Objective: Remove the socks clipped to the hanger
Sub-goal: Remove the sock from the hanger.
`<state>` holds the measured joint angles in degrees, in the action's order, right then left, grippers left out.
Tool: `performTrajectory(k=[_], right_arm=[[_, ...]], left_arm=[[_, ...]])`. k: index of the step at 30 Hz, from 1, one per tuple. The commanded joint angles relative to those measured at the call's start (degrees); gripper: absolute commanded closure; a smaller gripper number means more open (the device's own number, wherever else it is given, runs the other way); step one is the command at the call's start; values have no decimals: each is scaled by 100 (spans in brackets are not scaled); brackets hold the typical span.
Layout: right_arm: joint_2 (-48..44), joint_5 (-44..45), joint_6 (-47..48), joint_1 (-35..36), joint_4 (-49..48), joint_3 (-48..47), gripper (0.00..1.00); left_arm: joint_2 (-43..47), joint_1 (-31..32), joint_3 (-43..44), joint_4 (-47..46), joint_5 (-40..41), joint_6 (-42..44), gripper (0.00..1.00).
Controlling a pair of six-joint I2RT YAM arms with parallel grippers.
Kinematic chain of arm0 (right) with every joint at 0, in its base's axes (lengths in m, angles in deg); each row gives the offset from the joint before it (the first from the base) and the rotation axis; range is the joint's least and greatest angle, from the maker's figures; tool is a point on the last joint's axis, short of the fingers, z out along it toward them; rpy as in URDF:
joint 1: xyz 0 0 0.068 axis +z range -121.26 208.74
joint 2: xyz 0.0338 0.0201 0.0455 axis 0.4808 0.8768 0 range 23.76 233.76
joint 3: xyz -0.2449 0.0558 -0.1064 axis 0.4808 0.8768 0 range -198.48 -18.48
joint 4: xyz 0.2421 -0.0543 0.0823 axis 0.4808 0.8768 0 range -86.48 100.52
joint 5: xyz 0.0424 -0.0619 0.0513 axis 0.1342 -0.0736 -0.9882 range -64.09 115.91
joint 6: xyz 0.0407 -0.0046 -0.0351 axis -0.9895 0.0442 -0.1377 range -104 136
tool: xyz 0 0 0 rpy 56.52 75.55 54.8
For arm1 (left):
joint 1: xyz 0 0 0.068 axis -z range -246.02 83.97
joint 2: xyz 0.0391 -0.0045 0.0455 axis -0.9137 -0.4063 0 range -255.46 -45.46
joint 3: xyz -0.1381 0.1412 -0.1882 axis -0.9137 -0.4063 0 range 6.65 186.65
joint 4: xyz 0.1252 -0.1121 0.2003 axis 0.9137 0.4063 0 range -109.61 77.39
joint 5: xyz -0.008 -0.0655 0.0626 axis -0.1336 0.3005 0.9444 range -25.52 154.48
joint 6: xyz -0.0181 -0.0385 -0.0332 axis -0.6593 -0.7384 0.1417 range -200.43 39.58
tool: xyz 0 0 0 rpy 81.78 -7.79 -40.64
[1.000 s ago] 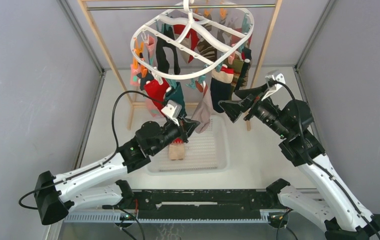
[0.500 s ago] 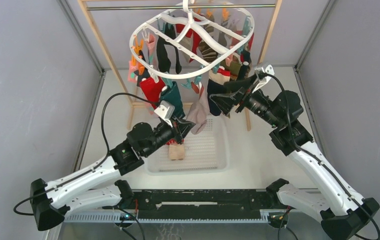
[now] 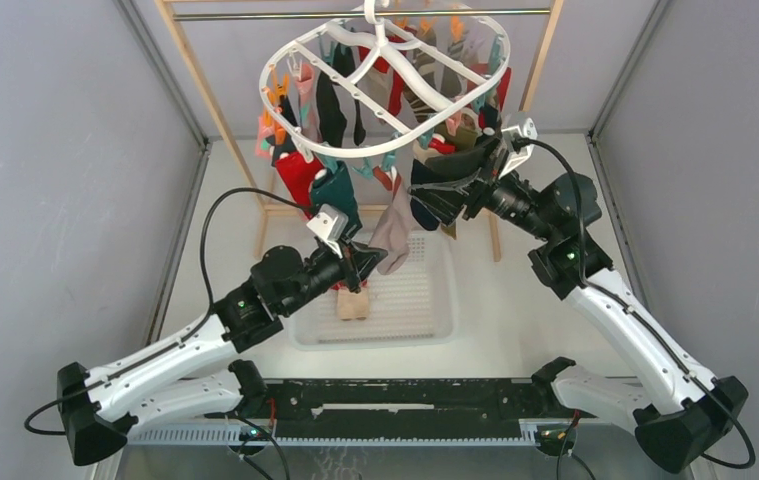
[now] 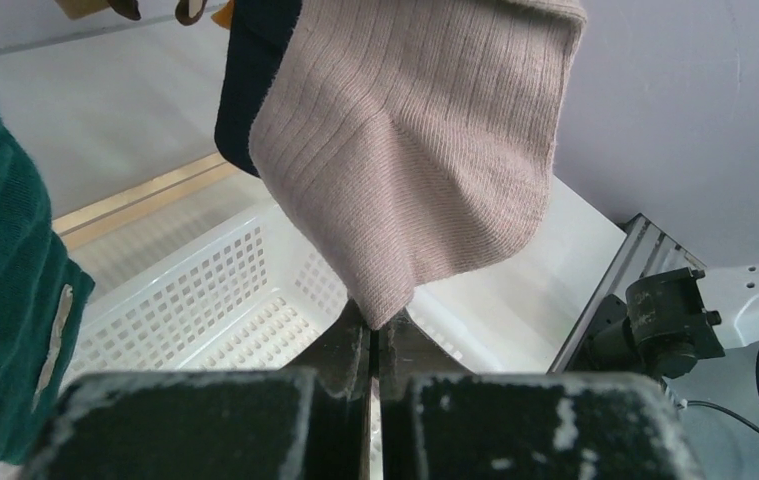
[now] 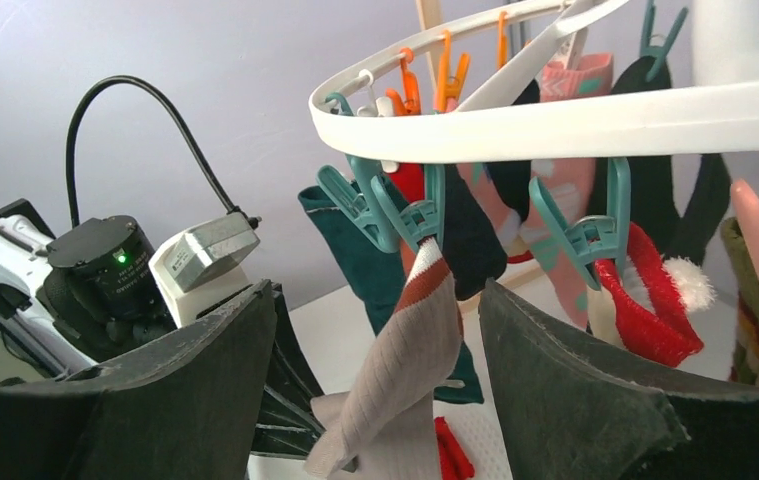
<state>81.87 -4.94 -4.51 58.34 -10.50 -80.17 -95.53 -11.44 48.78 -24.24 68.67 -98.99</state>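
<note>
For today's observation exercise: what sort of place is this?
Probably a robot test cell staged as laundry corner: plain grey walls, white plastic oval sock hanger on wooden rack, white mesh basket.

The left arm [image 3: 170,350] is stretched forward and inward, and its left gripper [image 4: 370,335] is pressed shut on the toe of a beige ribbed sock [image 4: 425,150]. The right arm [image 3: 627,328] is raised and angled inward, and the right gripper [image 5: 375,300] is held with its jaws spread wide.

Hanging socks [image 5: 405,360] and teal clips [image 5: 575,235] crowd the right hand [image 5: 375,300] under the hanger [image 5: 555,125].
</note>
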Motion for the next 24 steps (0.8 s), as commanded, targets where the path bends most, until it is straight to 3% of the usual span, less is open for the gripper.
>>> performTrajectory(k=[1, 9, 24], right_arm=[[185, -274, -252, 24, -553, -311, 20], [520, -73, -160, 213, -528, -625, 21], [909, 1296, 600, 1055, -139, -956, 21]], left_arm=[[286, -53, 436, 98, -94, -72, 100], [427, -53, 427, 203, -88, -74, 100], [457, -62, 454, 269, -122, -46, 100]])
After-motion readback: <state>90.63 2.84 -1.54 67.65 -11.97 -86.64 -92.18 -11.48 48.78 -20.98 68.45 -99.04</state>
